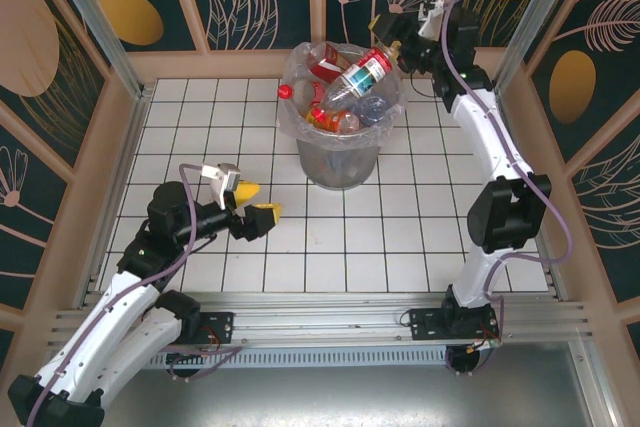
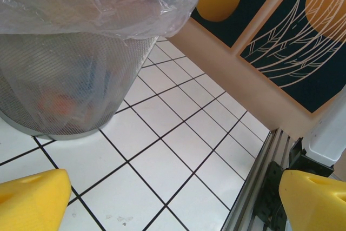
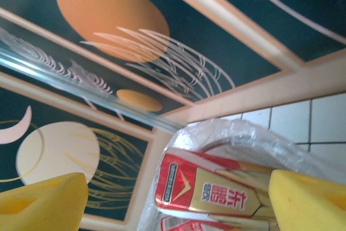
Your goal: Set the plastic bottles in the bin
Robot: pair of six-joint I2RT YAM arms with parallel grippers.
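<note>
The bin [image 1: 340, 162] is a grey mesh wastebasket with a clear bag, standing at the back middle of the tiled floor. Several plastic bottles are piled in it. The topmost bottle [image 1: 368, 72], with a red and blue label, lies across the pile with its cap towards my right gripper [image 1: 393, 37]. That gripper hovers open above the bin's far right rim. In the right wrist view its yellow fingers [image 3: 43, 201] stand wide apart, with a red and gold labelled bottle [image 3: 216, 190] beyond them. My left gripper [image 1: 258, 201] is open and empty, well above the tiles front-left of the bin [image 2: 65, 79].
Wooden walls with dark patterned panels close in the floor on three sides. A metal rail [image 1: 330, 312] runs along the near edge, where both arm bases sit. A red-capped bottle neck [image 1: 285, 92] sticks out at the bin's left rim. White tiles [image 2: 178, 150] lie around the bin.
</note>
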